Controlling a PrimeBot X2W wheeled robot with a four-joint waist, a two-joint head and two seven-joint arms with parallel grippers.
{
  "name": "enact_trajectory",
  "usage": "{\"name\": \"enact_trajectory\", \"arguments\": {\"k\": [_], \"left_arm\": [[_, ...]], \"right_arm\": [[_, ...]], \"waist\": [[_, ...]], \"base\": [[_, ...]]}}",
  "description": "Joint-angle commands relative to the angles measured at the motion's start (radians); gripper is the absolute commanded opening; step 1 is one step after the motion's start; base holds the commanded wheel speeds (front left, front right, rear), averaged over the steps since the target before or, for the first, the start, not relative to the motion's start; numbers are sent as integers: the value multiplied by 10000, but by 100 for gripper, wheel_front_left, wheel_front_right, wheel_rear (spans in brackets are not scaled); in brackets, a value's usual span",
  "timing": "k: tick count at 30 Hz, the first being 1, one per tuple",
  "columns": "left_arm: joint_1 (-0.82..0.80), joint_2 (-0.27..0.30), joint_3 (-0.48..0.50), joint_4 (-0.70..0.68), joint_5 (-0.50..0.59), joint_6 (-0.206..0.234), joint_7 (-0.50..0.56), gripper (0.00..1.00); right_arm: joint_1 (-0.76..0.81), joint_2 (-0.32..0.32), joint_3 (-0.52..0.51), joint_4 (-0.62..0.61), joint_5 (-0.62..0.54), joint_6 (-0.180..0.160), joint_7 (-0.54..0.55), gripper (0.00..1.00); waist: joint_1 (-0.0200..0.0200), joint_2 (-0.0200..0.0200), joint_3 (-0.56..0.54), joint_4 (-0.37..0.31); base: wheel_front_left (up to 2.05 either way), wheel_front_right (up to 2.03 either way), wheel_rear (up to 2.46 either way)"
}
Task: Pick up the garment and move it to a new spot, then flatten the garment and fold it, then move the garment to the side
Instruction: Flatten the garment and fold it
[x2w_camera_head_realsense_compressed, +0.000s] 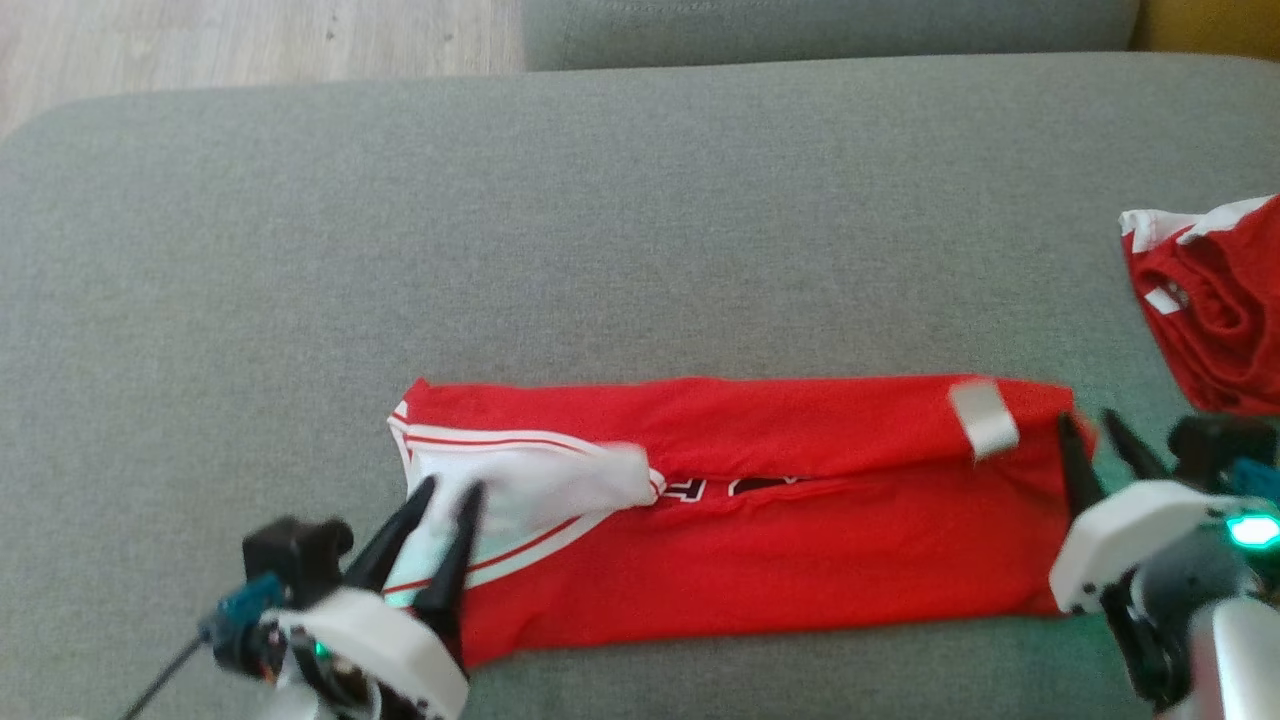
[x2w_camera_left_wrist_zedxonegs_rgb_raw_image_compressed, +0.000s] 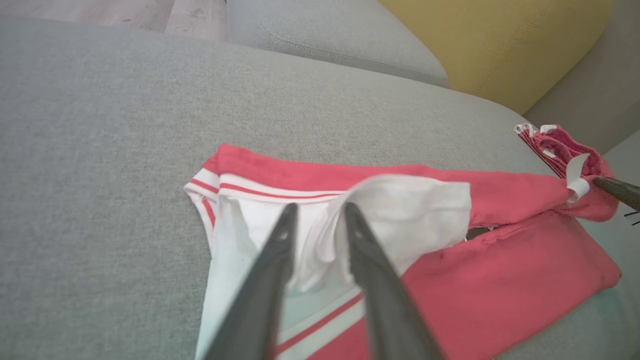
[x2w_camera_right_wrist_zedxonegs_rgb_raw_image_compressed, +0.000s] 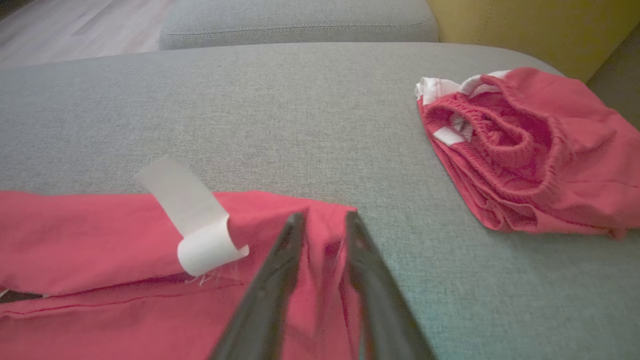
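Well, the garment (x2w_camera_head_realsense_compressed: 760, 520) lies on the near part of the grey sofa cushion (x2w_camera_head_realsense_compressed: 600, 220) as a long red band. A second red bundle (x2w_camera_head_realsense_compressed: 1215, 310) sits well apart at the far right. The band's long axis runs side to side across the robot. Its white-trimmed end (x2w_camera_head_realsense_compressed: 540, 480) points to the robot's left, and the end with the white tag (x2w_camera_head_realsense_compressed: 983, 415) points to its right.

The left claw (x2w_camera_head_realsense_compressed: 451, 487) sits over the white end and the right claw (x2w_camera_head_realsense_compressed: 1088, 420) at the tag end. Each has its fingers a little apart. From where I stand neither seems to pinch any cloth, though a white ridge rises between the left pair.

It looks mid-fold, with the lengthwise fold already in. I'd say the thing to get right is lifting both claws straight up and clear, so the top flap doesn't drag open. That loose white piece wants smoothing flat before one end goes over the other, edges kept in line.
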Motion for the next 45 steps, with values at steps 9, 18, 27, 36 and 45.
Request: {"name": "enact_trajectory", "arguments": {"k": [9, 18, 27, 36, 45], "left_arm": [[854, 88, 737, -288, -11, 564, -1152, 100], [1212, -81, 1176, -726, 151, 1505, -1779, 100], [1075, -225, 1119, -970, 279, 1702, -1837, 100], [1014, -180, 1129, -1138, 352, 1789, -1867, 100], [930, -145, 1138, -1241, 385, 1822, -1871, 100]], "right_arm": [[763, 128, -510, -1136, -68, -7, -17, 100], [444, 60, -438, -1109, -108, -7, 1328, 100], [-485, -527, -351, -20, -100, -7, 2653, 100], [-365, -660, 28, 214, 556, -7, 3918, 85], [-400, -546, 142, 89, 955, -7, 4132, 0]], "waist": [[1, -1, -370, 106], [1, -1, -356, 389], [1, -1, -64, 732], [1, -1, 56, 818], [1, -1, 82, 719]], "base": [[0, 0, 0], [0, 0, 0], [0, 0, 0], [0, 0, 0], [0, 0, 0]]}}
